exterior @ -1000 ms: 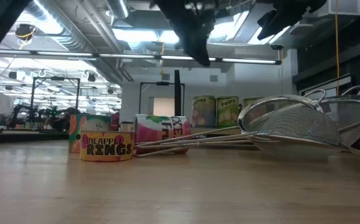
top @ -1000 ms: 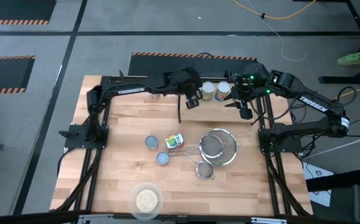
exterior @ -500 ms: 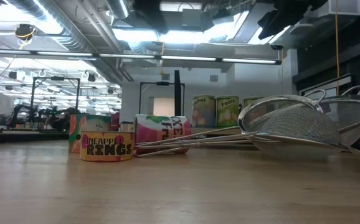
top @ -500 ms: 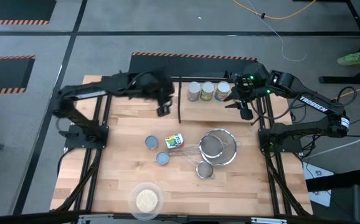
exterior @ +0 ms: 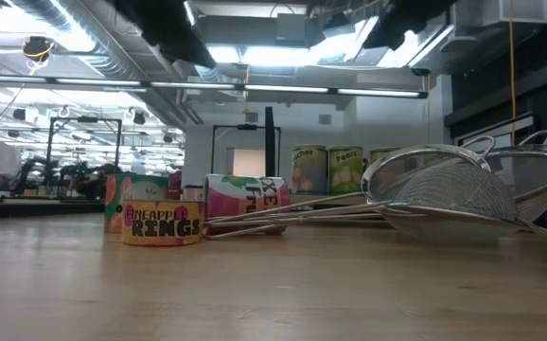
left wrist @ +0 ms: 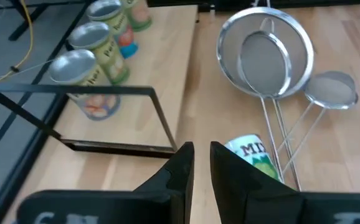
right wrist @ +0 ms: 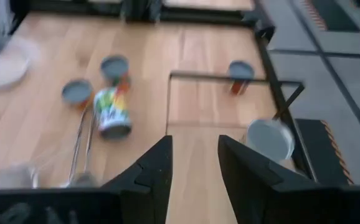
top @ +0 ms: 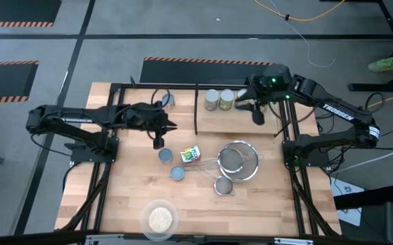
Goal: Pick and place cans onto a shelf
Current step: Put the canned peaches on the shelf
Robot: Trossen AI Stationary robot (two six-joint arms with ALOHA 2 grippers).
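Two cream-topped cans (top: 212,100) (top: 226,100) stand upright on the shelf (top: 232,122) at the far side; my right arm covers a third, which shows in the left wrist view (left wrist: 108,12). Another can (top: 167,101) stands left of the shelf. On the table are two short cans (top: 165,156) (top: 177,173) and the green-red-white labelled can (top: 190,154), lying on its side. My left gripper (top: 158,141) hangs just beyond the farther short can, empty, its fingers (left wrist: 180,168) almost together. My right gripper (top: 256,117) hovers over the shelf's right part, open and empty (right wrist: 195,146).
Two wire strainers (top: 237,160) lie overlapped right of the labelled can, a smaller one (top: 224,185) nearer. A clear dish of grains (top: 160,219) sits at the near edge. The shelf's black rail (left wrist: 105,90) stands between my left gripper and the shelf cans.
My left gripper has drawn back from the shelf's left end toward the table's left and near edges, stopping above the short cans; the leftmost shelf can now shows where it was. My right gripper has shifted a little toward the left and far edges, covering the rightmost shelf can.
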